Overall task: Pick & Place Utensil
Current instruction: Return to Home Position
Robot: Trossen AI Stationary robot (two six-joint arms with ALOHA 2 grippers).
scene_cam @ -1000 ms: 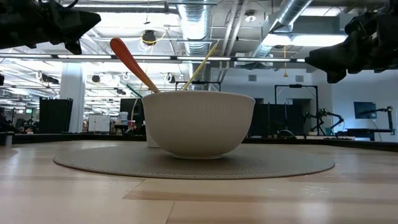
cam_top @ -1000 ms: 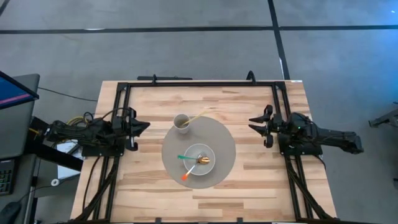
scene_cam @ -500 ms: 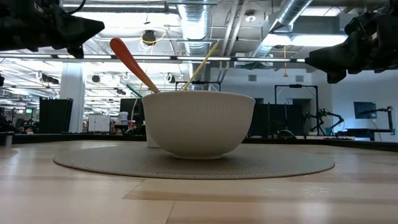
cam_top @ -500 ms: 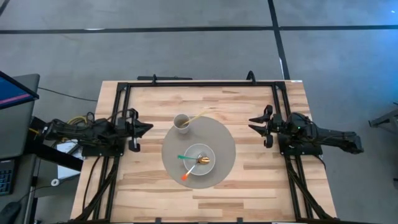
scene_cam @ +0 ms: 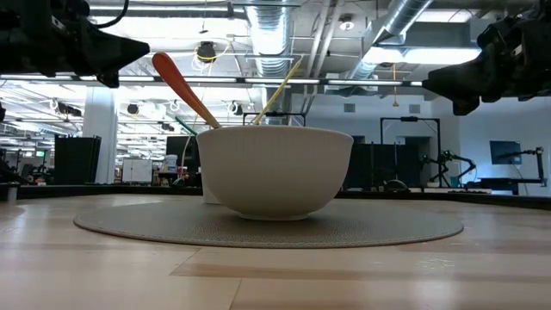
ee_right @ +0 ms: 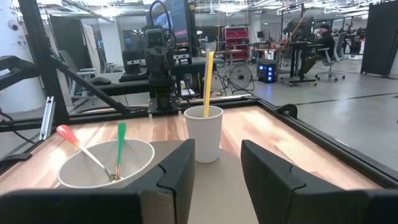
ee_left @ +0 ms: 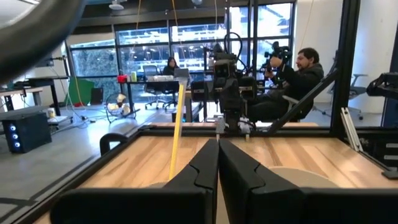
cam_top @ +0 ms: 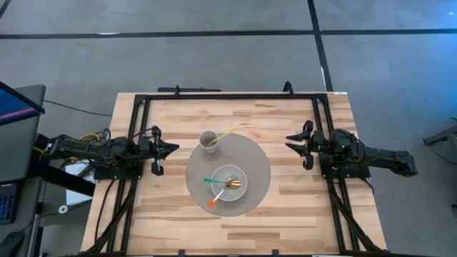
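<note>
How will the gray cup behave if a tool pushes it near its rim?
The gray cup is taller than wide, so it would probably tip rather than slide. The long yellow straw leaning out over its rim may pull it that way. Its thin rim suggests little weight.

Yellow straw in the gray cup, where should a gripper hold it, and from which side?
Probably best to grip the yellow straw on its bare stretch beyond the rim of the gray cup, coming from above. It slants out clear of the cup, its lower end hidden inside.
</note>
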